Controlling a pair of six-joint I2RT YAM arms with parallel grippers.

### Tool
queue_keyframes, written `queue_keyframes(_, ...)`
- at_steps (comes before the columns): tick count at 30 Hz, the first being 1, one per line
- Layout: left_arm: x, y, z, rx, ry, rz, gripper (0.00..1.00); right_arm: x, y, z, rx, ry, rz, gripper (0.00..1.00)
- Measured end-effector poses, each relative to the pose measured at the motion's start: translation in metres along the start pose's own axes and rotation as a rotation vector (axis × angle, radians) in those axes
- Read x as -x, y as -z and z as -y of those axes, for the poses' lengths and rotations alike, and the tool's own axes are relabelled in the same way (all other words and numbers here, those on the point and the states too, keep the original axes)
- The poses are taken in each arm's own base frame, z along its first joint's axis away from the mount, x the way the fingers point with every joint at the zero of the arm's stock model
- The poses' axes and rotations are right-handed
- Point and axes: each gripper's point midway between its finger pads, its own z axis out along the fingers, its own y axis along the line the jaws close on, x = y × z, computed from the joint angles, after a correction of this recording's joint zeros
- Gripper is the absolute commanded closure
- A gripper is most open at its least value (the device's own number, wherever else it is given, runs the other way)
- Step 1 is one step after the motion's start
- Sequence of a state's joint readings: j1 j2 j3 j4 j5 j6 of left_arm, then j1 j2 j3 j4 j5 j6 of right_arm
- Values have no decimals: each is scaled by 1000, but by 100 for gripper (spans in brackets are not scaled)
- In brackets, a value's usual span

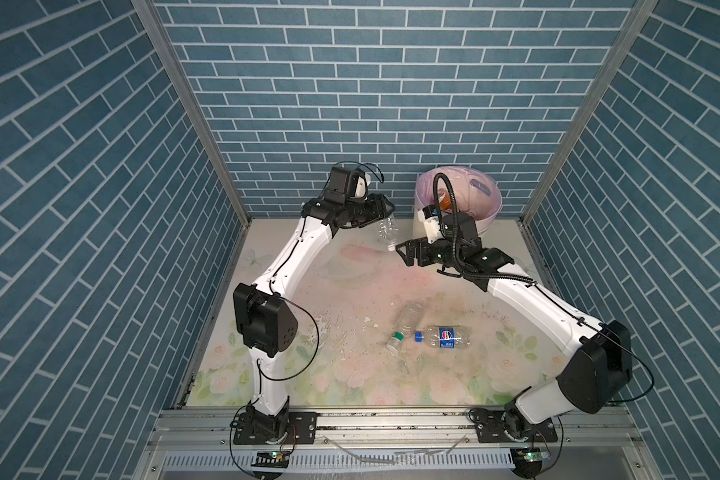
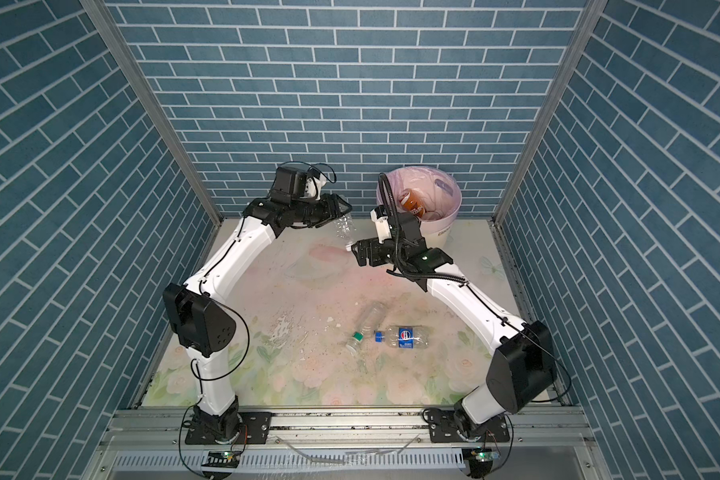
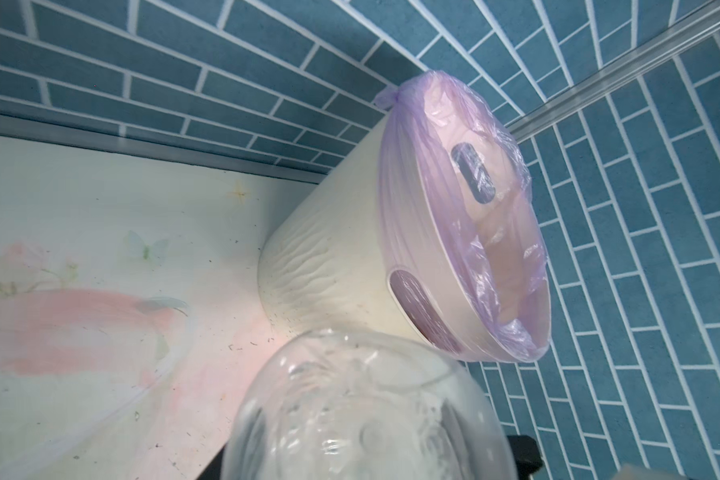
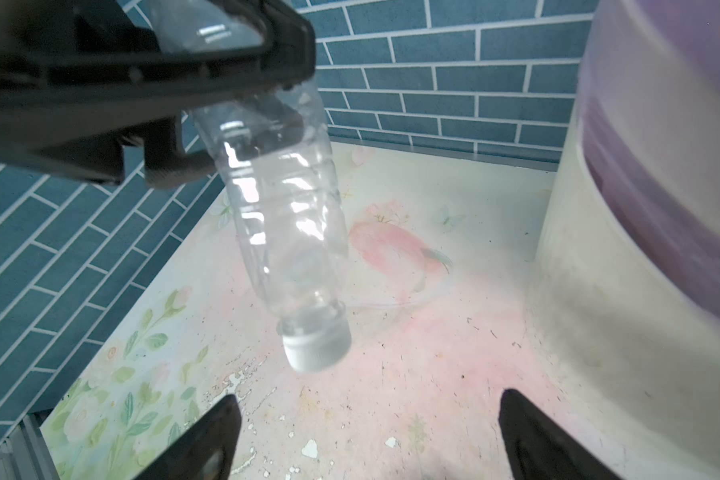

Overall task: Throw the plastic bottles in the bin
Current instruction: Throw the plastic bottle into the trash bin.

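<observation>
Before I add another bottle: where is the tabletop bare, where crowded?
Bare: tabletop between the left arm and green-capped bottle; also the strip between Pepsi bottle and front rail. Crowded: by the bin, where the left gripper holds a clear bottle beside the open right gripper.

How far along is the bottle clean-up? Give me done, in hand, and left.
Done: at least one brown bottle lies in the bin; others may be hidden. In hand: the left gripper holds a clear white-capped bottle, cap down, short of the bin; the right gripper is open and empty beside it. Left: a green-capped clear bottle and a blue-labelled bottle lie on the table.
</observation>
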State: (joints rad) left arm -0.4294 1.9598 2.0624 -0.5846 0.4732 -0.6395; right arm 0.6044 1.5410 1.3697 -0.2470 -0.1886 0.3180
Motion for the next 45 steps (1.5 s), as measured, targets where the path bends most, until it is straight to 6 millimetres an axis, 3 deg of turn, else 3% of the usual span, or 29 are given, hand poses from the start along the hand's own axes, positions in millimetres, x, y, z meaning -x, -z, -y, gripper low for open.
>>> queue_keyframes(10, -9, 3, 27, -68, 6, -6, 36, 36, -10, -15, 56, -8, 71, 19)
queue_keyframes(21, -11, 3, 38, -105, 16, 2, 32, 31, -25, -17, 87, -36, 53, 52)
queue_keyframes(26, -13, 1, 37, -106, 24, -2, 24, 31, -25, -22, 99, -41, 54, 62)
queue_keyframes(31, -13, 5, 34, -98, 31, 5, 8, 33, -25, -19, 86, -47, 59, 67)
queue_keyframes(32, -12, 8, 34, -96, 32, 11, 1, 33, -24, -18, 80, -47, 60, 67)
queue_keyframes(36, 1, 25, 36, -92, 26, 60, 1, 34, -18, -14, 54, -48, 61, 67)
queue_keyframes(41, 22, 65, 52, -102, -19, 159, 1, 38, 0, -5, -7, -22, 61, 68)
queue_keyframes(45, 29, 96, 79, -156, -82, 228, 1, 70, 32, 5, -101, 36, 117, 69)
